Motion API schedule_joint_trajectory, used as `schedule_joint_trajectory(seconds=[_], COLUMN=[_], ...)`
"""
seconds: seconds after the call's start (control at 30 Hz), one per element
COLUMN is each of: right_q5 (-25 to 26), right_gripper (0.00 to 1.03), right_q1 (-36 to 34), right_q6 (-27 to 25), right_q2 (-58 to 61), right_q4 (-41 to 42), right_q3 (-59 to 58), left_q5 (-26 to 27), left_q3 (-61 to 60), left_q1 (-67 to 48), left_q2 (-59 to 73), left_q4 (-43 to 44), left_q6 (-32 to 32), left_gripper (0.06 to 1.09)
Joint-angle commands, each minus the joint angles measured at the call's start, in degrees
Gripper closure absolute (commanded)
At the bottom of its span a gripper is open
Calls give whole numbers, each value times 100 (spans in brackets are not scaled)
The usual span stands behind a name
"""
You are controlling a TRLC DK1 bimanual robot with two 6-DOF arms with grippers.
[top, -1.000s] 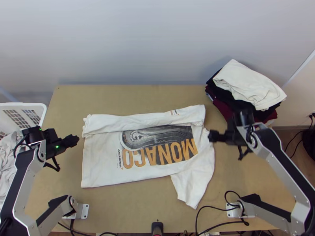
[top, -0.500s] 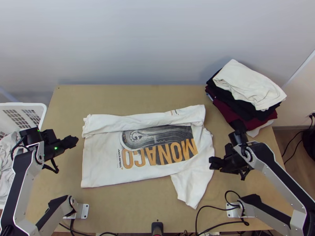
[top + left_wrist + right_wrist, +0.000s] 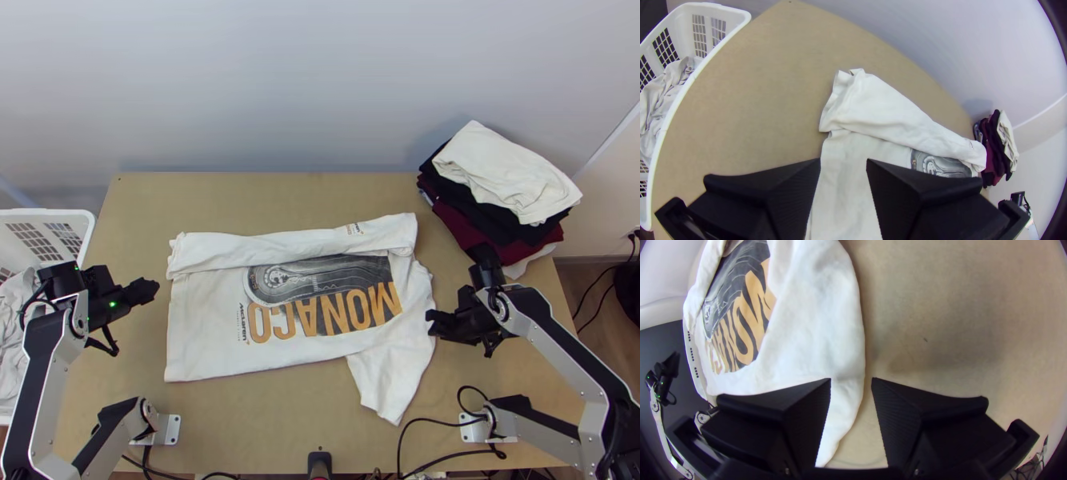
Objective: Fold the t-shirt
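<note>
- T-shirt lies mid-table, its 12 o'clock side turned over in a long strip; the loose sleeve sticks out towards 5 o'clock.
- Right gripper is nearer the table's 6 o'clock side than a second ago, having sunk much lower and come back a little; the cloth lies as it did. That looks like lining up on the sleeve side, the part left to turn in.
- Its claw is wide and empty, the cloth's curved edge running between the fingers at the shirt's 3 o'clock side.
- Left gripper, also wide and holding nothing, waits just beyond the 9 o'clock hem.
- Bare wood borders the shirt at 12 and 6 o'clock, so the sleeve probably has room to swing inwards towards 10.
- Clothes stack at 2 o'clock and laundry basket at 9 to 10 limit wide outward sweeps.
</note>
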Motion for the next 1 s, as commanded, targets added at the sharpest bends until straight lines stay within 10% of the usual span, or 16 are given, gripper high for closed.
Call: schedule_joint_trajectory(seconds=[0.0,0.2,0.37,0.7,0.97], right_q5=[-110,-216,-242,-242,-242], right_gripper=[61,63,100,100,100], right_q1=[-36,-10,43,69,69], right_q6=[-164,-287,-480,-524,-533], right_q2=[190,471,392,392,375], right_q4=[8,140,360,369,395], right_q3=[-209,-341,-429,-438,-473], left_q5=[70,79,79,-88,-1090], left_q3=[111,128,286,708,-118], left_q1=[45,36,1,-52,-808], left_q2=[-69,-69,-51,204,274], left_q4=[-95,-147,-868,-4173,-4006], left_q6=[47,47,943,4345,4327], left_gripper=[54,54,54,54,54])
